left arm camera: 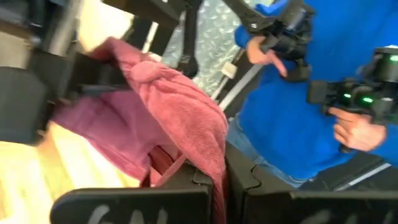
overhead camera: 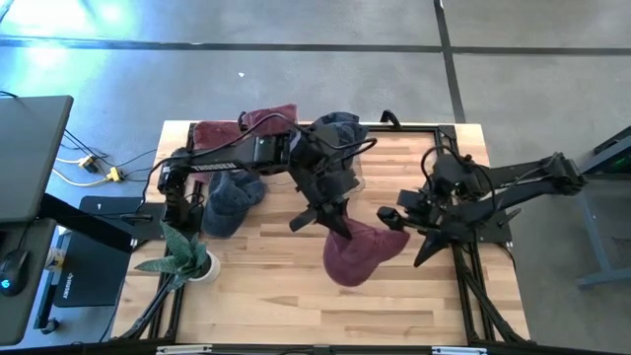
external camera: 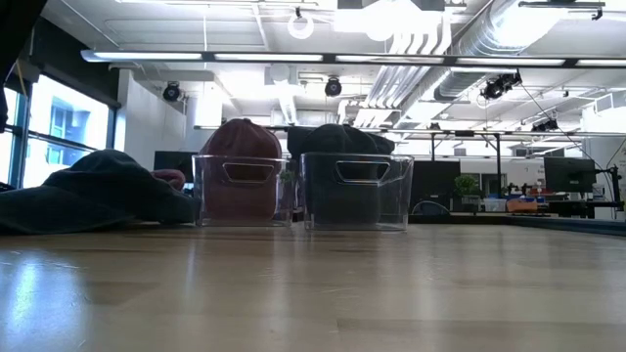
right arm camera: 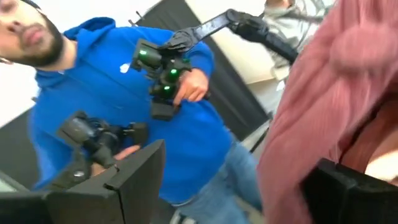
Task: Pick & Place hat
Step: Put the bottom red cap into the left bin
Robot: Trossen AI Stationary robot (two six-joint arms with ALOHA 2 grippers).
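A maroon hat (overhead camera: pixel 361 254) hangs at the table's middle, toward the near edge, with my left gripper (overhead camera: pixel 333 225) shut on it. It shows at the left and middle of the left wrist view (left arm camera: pixel 168 106). My right gripper (overhead camera: pixel 392 219) stands open just right of the hat, pointing level at it. In the right wrist view the hat (right arm camera: pixel 348 81) drapes by one of its fingers (right arm camera: pixel 348 186); I cannot tell whether they touch. The low view shows neither gripper and none of this hat. My left gripper pinches a fold of the maroon hat's cloth (left arm camera: pixel 208 165) between its two fingers, at the hat's upper edge. The fingers slant slightly down, coming from the table's left. The hat hangs slack below and beyond them, clear of the table.
Two clear bins stand at the far edge, one with a maroon hat (external camera: pixel 242 147), one with a dark hat (external camera: pixel 340 139). A blue hat (overhead camera: pixel 232 200) lies at the left, a potted plant (overhead camera: pixel 185 258) at the near left. A person in a blue hoodie (right arm camera: pixel 124 112) stands off the table's near side.
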